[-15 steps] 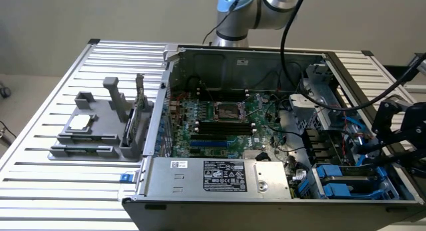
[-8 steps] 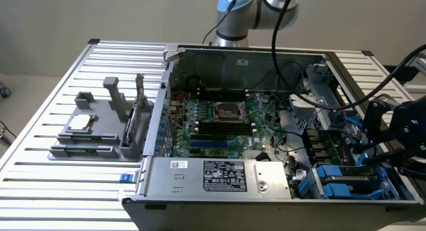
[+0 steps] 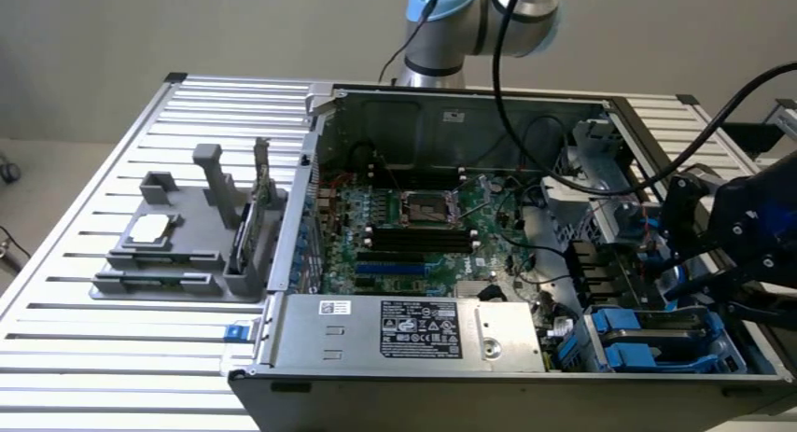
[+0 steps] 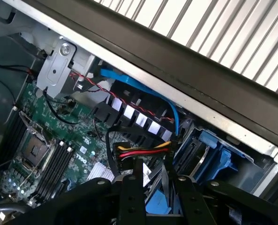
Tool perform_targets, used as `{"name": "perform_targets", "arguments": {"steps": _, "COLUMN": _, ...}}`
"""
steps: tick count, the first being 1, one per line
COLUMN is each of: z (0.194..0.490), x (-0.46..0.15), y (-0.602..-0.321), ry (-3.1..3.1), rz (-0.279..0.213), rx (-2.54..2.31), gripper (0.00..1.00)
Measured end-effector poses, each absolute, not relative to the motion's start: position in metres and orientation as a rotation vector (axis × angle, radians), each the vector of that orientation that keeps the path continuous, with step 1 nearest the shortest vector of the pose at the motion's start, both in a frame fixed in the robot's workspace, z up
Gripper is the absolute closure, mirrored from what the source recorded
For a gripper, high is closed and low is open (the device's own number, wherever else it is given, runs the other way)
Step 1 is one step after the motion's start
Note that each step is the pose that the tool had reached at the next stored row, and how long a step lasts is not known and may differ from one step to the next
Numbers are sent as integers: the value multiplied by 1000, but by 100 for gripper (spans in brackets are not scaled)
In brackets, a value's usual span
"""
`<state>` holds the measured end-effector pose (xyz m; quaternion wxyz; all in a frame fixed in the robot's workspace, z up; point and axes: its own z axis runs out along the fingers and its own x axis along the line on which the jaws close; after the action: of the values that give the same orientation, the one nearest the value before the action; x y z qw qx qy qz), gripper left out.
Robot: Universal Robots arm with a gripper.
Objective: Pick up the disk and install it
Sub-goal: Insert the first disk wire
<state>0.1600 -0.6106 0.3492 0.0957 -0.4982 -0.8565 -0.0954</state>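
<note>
Open computer case point(image 3: 412, 124) | no disk in hand point(image 4: 156, 182) | above drive bay point(image 3: 716, 339)

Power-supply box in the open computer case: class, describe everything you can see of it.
The power-supply box is a long, grey, metal-looking box lying flat in the open computer case, along its near wall in the exterior view, in front of the motherboard. Its top carries a small white sticker and a larger black-and-white label. Cables bunch at its end on the exterior view's right.
</note>
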Motion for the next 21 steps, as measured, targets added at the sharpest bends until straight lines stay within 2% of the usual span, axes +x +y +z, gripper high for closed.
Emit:
{"name": "perform_targets", "arguments": {"steps": 8, "z": 349, "x": 166, "y": -613, "ry": -2540, "rz": -279, "rx": -1478, "gripper": 69}}
{"name": "perform_targets", "arguments": {"steps": 21, "z": 349, "x": 172, "y": -625, "ry": -2553, "rz": -245, "rx": -1487, "gripper": 69}}
